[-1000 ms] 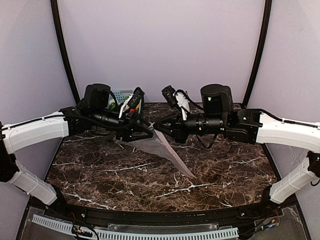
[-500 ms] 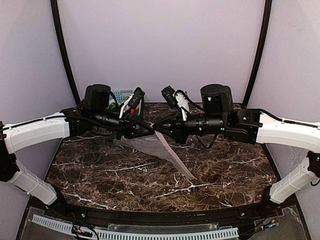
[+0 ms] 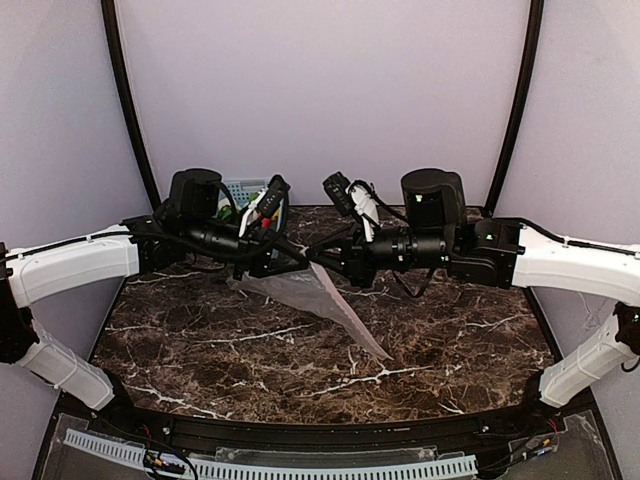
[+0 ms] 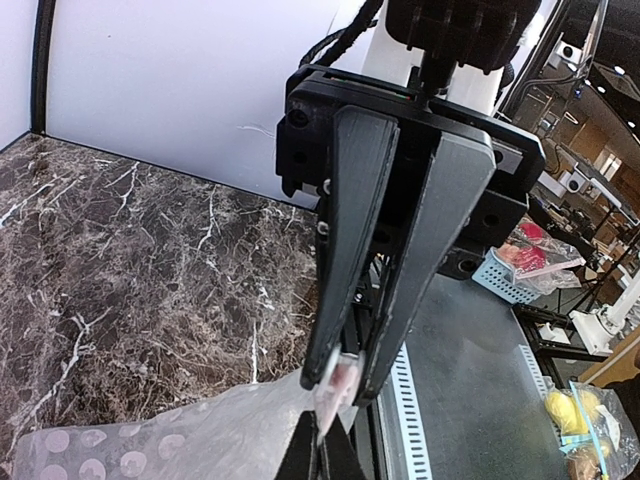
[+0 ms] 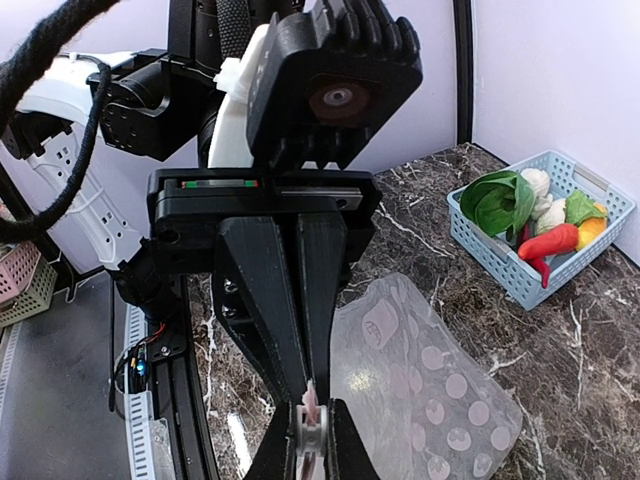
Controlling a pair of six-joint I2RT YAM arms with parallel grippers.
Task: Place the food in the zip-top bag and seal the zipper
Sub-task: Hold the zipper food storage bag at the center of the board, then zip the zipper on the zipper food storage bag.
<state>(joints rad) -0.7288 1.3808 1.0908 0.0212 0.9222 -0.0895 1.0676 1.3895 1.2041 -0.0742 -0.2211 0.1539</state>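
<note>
The clear dotted zip-top bag point(image 3: 320, 295) hangs between my two grippers above the middle of the table, and its lower corner touches the marble. My left gripper point(image 3: 297, 262) and right gripper point(image 3: 322, 264) meet tip to tip, both shut on the pink zipper point(image 5: 310, 398) edge. In the left wrist view the left gripper point(image 4: 322, 445) is at the bottom and the right gripper point(image 4: 345, 375) pinches the zipper point(image 4: 340, 385) above it. In the right wrist view the right gripper point(image 5: 312, 440) grips a white piece on the strip. The food point(image 5: 530, 215) lies in the light-blue basket point(image 5: 500, 262).
The basket point(image 3: 240, 188) stands at the back left against the wall, partly hidden behind the left arm. Dark marble table point(image 3: 200, 340) lies below the bag. A slotted cable tray point(image 3: 300, 465) runs along the near edge.
The hanging sheet of the bag has shifted very slightly. Both arms have held their place.
</note>
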